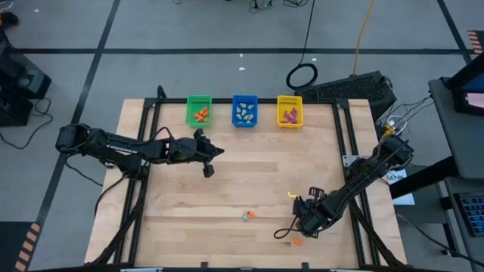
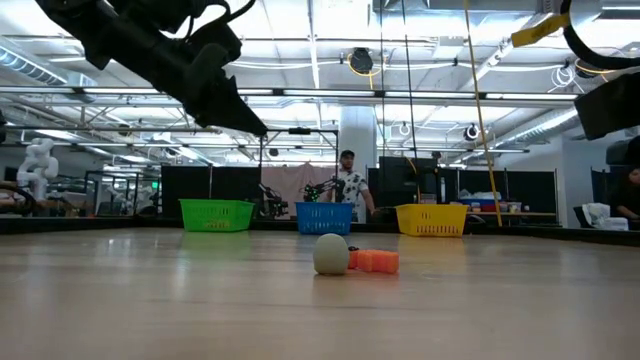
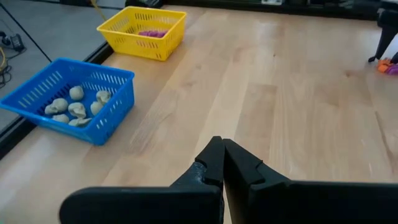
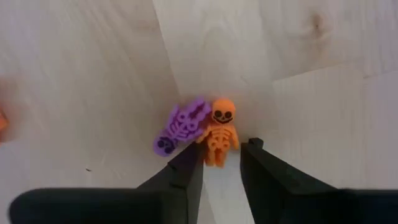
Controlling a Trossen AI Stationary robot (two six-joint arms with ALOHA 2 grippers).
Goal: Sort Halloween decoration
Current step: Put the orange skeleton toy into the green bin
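An orange skeleton trinket point(image 4: 221, 127) and a purple skeleton trinket point(image 4: 180, 127) lie side by side on the table near its front right. My right gripper point(image 4: 222, 155) points down over them, open, with its fingertips on either side of the orange skeleton's legs. In the high view this gripper point(image 1: 302, 229) is just above an orange trinket point(image 1: 295, 242). A pale round trinket point(image 2: 331, 253) and an orange one point(image 2: 376, 261) lie together at the table's front middle. My left gripper point(image 3: 221, 146) hangs shut and empty over the table's middle left point(image 1: 215, 152). My right gripper comes from above, pointing down, one finger point(image 4: 186, 168) on each side of the orange skeleton's legs point(image 4: 217, 155). The skeleton lies flat on the table. I cannot tell whether the fingers touch it or the purple skeleton beside it.
Three bins stand in a row at the table's far edge: green point(image 1: 200, 110) with orange trinkets, blue point(image 1: 244, 110) with pale ones, yellow point(image 1: 290, 110) with purple ones. Bare wood lies between the bins and the arms. A person stands in the room behind the blue bin.
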